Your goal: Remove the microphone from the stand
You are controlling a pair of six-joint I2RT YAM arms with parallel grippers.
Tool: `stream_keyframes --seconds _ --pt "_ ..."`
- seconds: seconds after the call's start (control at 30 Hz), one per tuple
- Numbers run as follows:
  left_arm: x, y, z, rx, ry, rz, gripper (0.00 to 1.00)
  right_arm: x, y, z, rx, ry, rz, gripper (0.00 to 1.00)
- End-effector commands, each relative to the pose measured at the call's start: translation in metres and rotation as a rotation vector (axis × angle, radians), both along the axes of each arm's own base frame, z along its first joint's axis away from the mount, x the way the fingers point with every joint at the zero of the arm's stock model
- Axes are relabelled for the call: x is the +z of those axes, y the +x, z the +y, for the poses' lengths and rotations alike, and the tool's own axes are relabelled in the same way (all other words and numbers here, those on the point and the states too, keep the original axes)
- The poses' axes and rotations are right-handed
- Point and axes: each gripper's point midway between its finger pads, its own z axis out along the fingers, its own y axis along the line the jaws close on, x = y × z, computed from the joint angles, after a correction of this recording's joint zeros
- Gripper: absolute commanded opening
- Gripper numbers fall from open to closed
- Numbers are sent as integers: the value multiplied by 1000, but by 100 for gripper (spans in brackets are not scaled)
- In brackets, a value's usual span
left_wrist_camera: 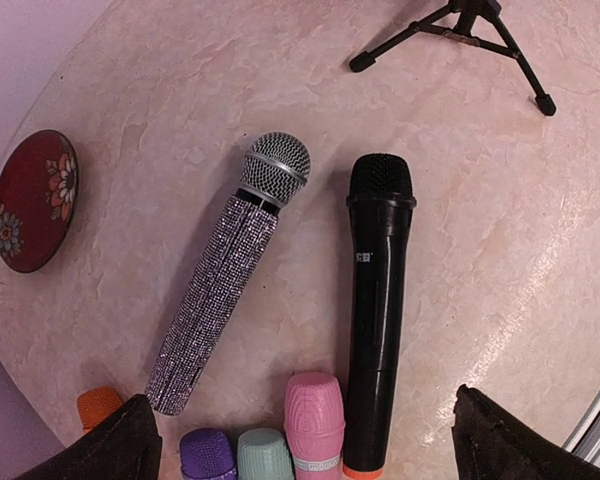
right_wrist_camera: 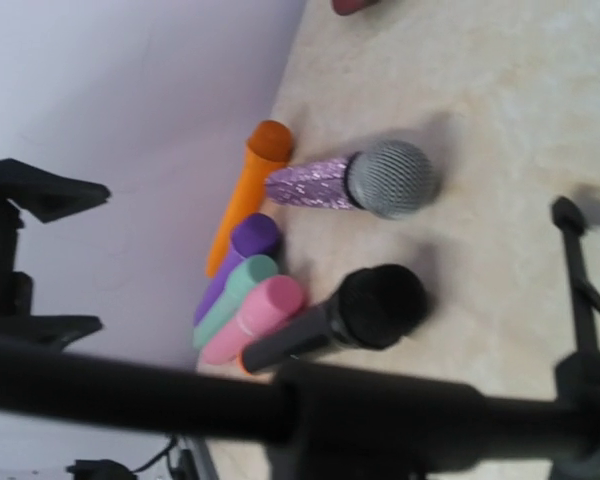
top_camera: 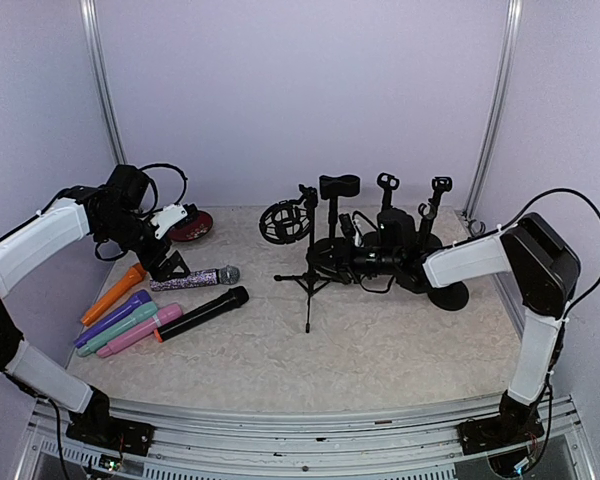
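A small tripod stands mid-table, beside the black stands at the back right. My right gripper reaches in from the right and is right at it. In the right wrist view a blurred black bar, the tripod's upright pole, crosses the bottom and hides my fingers, so I cannot see whether they are closed on it. My left gripper hangs open over loose microphones on the left, with its fingertips spread wide around nothing.
On the table lie a glitter microphone, a black one, and pink, teal, purple and orange ones. A red plate sits beyond them. A small tripod and a shock mount stand mid-table.
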Motion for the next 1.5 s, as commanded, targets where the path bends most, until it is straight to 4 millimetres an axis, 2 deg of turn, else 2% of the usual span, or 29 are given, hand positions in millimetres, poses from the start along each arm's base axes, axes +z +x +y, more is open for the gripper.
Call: stream_keyframes --seconds 0.0,0.2,0.4,0.67,0.83,0.97,1.2,1.23,1.47 --pt "13 2 2 -6 -2 -37 99 11 7 5 15 51 -10 44" --pt "13 2 3 -8 3 -35 99 5 14 6 10 32 -4 32" --pt "13 2 2 -10 3 -35 99 6 14 2 -1 -21 -30 0" --pt "16 4 0 -10 -7 -34 99 -8 17 -10 -33 -242 -127 0" --pt "20 5 0 -6 -14 -38 99 -31 19 -15 -43 -517 -243 0" --pt "20 5 0 -6 -13 -36 99 -43 12 -12 -20 -637 -326 0" --pt "22 3 0 -10 -12 -41 99 -41 4 -3 -17 -822 -575 0" --pt "22 3 1 -9 -9 -44 99 -35 2 2 -27 -892 -661 0" --pt "21 4 0 -9 -14 -37 99 -19 7 0 -58 -1026 -814 0"
